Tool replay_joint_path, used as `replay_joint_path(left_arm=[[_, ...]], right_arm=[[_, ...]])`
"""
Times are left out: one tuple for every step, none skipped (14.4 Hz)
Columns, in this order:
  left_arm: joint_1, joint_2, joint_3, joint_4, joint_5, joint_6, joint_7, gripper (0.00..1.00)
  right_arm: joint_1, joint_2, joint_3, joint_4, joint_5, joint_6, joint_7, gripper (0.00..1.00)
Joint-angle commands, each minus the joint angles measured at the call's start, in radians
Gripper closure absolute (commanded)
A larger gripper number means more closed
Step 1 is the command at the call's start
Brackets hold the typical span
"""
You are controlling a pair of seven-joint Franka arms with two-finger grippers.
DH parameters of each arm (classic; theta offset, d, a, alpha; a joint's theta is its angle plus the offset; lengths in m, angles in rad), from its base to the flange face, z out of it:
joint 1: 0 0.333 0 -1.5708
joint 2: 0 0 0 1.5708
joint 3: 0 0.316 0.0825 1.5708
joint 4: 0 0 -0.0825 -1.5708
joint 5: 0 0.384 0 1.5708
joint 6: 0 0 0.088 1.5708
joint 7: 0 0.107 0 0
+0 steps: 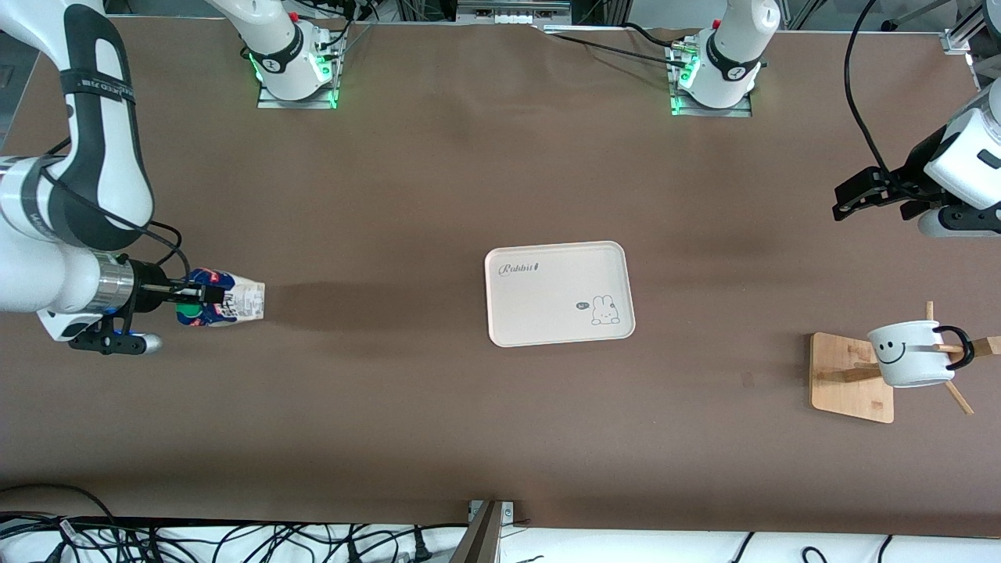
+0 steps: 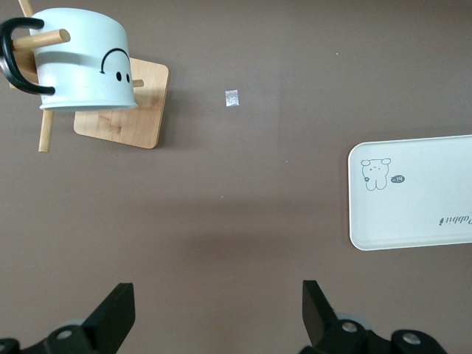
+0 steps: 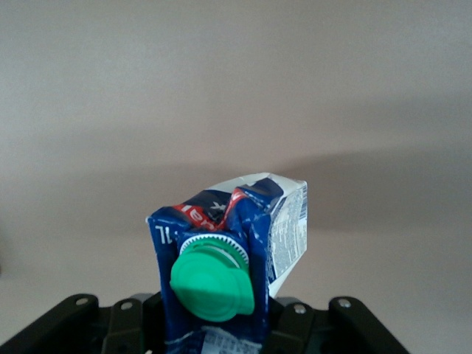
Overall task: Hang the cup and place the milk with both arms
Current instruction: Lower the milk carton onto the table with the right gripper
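Our right end effector (image 1: pixel 205 295) clamps the milk (image 1: pixel 223 298) by its gable top near the table's right-arm edge (thin, crushable card, so gently). The cup (image 1: pixel 913 353) hangs on the rack (image 1: pixel 852 377); the left end effector (image 1: pixel 864 193) waits released above it.

Even, bright overhead light; soft shadow streaks on the table (image 1: pixel 407 195); right wrist view slightly hazy

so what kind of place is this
Most likely a robotics lab test bench: two arms bolted to a brown table, loose cables along its edge, and props such as a rabbit tray and a mug rack.
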Motion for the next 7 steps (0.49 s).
replay_joint_path(left_arm=[[0.004, 0.01, -0.011, 0.033, 0.005, -0.018, -0.01, 0.0], [0.004, 0.01, -0.011, 0.033, 0.003, -0.019, -0.01, 0.0], [0.004, 0.01, -0.011, 0.033, 0.003, -0.019, -0.01, 0.0], [0.004, 0.011, -0.011, 0.033, 0.003, -0.018, -0.01, 0.0], [0.004, 0.011, -0.009, 0.034, 0.003, -0.016, -0.01, 0.0], [0.004, 0.01, -0.009, 0.033, 0.003, -0.019, -0.01, 0.0], [0.004, 0.011, -0.009, 0.033, 0.003, -0.018, -0.01, 0.0]], right_arm=[[-0.003, -0.073, 0.007, -0.12, 0.025, 0.099, -0.041, 0.78], [-0.001, -0.073, 0.009, -0.14, 0.033, 0.14, -0.052, 0.78], [-0.001, -0.073, 0.009, -0.158, 0.036, 0.174, -0.055, 0.78], [-0.001, -0.075, 0.01, -0.172, 0.039, 0.202, -0.061, 0.78], [-0.001, -0.075, 0.012, -0.183, 0.039, 0.226, -0.065, 0.78], [-0.001, -0.075, 0.012, -0.19, 0.039, 0.245, -0.065, 0.78], [-0.001, -0.075, 0.012, -0.19, 0.04, 0.254, -0.065, 0.77]])
